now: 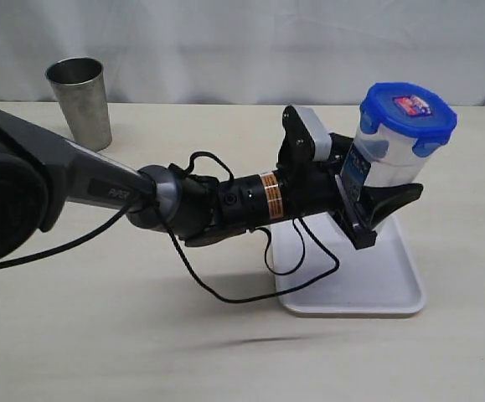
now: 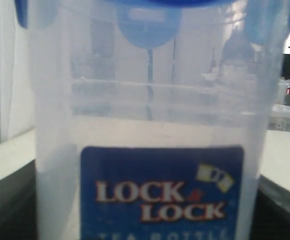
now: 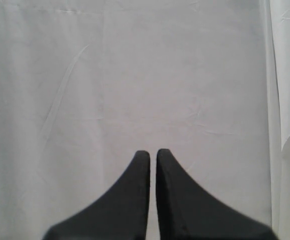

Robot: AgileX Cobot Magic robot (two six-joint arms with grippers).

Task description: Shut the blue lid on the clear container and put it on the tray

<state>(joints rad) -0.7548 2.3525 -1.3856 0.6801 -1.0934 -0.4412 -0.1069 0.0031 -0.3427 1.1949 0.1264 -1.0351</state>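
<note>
- Left end effector (image 1: 376, 209) is clamped on the clear container (image 1: 393, 155), one dark finger on each side of its lower body, and the container is held upright.
- Left arm (image 1: 83, 180) comes in from the left edge and stretches nearly level over the surface (image 1: 100, 327), with a black cable (image 1: 225, 293) looping under the wrist.
- Blue lid (image 1: 410, 105) sits on the rim with its side tabs folded down.
- Container is over the far end of the tray (image 1: 376, 293).
- Its base is hidden behind the near finger, so I can't tell whether it touches the tray.
- Left wrist view is all container (image 2: 150, 115), the blue label partly cut off and the lid (image 2: 148, 27) just peeking in.
- Right end effector (image 3: 153, 155) has its fingers pressed together, gripping nothing.
</note>
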